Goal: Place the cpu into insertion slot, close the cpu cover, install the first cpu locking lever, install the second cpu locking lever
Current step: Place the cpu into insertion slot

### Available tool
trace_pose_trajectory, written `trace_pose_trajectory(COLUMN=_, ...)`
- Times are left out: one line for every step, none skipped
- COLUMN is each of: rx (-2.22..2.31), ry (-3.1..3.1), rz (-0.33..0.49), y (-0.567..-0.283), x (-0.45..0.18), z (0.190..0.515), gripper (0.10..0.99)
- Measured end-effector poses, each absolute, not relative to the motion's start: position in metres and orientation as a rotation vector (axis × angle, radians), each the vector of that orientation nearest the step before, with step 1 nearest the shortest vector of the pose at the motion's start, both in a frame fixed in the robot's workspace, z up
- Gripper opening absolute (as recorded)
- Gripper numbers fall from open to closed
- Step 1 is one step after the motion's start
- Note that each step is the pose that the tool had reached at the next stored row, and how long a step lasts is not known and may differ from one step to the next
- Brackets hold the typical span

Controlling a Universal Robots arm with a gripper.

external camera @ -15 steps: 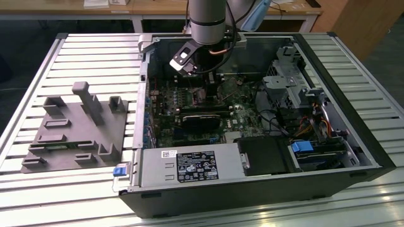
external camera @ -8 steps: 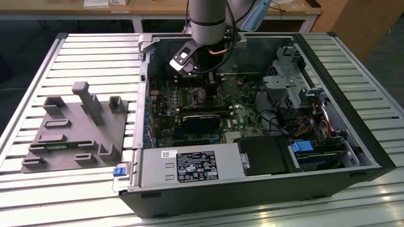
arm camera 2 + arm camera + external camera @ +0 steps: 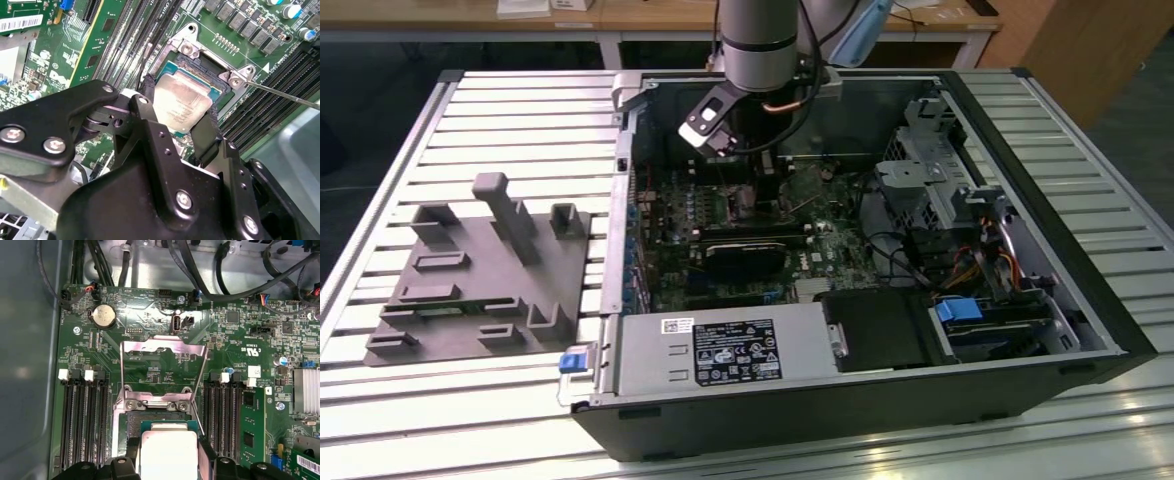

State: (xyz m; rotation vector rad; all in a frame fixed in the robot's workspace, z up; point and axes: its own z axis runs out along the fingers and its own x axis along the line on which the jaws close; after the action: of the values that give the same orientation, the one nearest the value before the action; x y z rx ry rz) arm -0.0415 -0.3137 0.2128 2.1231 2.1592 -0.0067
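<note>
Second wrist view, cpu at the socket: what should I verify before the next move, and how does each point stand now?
1. The gripper holds the cpu by two opposite edges: ok.
2. The cpu cover stands open, off the insertion slot: ok.
3. The locking lever lies to the side of the slot: ok.
4. Slot free of debris: ok where it shows; cannot tell under the cpu.
5. The cpu lined up with the slot and seated: cannot tell.
</note>
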Motion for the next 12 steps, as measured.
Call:
trace_pose_trajectory(rx=2.118, ry=2.164, rz=-0.006, y=-0.3134, x=-0.0415, z=0.2128, gripper=0.541)
trace_pose_trajectory(rx=2.114, ry=2.168, rz=-0.006, y=-0.3129, x=-0.0415, z=0.2128, gripper=0.541)
trace_pose_trajectory(rx=2.112, ry=2.17, rz=-0.006, y=-0.3124, x=-0.0415, z=0.2127, gripper=0.541)
trace_pose_trajectory(rx=2.112, ry=2.17, rz=-0.005, y=-0.3122, x=-0.0415, z=0.2124, gripper=0.541)
trace_pose_trajectory(rx=2.112, ry=2.17, rz=-0.005, y=-0.3122, x=-0.0415, z=0.212, gripper=0.541)
trace_pose_trajectory(rx=2.112, ry=2.17, rz=-0.006, y=-0.3121, x=-0.0416, z=0.2114, gripper=0.541)
trace_pose_trajectory(rx=2.112, ry=2.17, rz=-0.006, y=-0.3118, x=-0.0416, z=0.2108, gripper=0.541)
trace_pose_trajectory(rx=2.112, ry=2.17, rz=-0.006, y=-0.3114, x=-0.0416, z=0.2104, gripper=0.541)
trace_pose_trajectory(rx=2.112, ry=2.17, rz=-0.006, y=-0.3108, x=-0.0417, z=0.2099, gripper=0.541)
trace_pose_trajectory(rx=2.112, ry=2.17, rz=-0.006, y=-0.3103, x=-0.0418, z=0.2095, gripper=0.541)
trace_pose_trajectory(rx=2.112, ry=2.17, rz=-0.006, y=-0.3098, x=-0.0419, z=0.2093, gripper=0.541)
trace_pose_trajectory(rx=2.113, ry=2.17, rz=-0.005, y=-0.3095, x=-0.0422, z=0.2091, gripper=0.541)
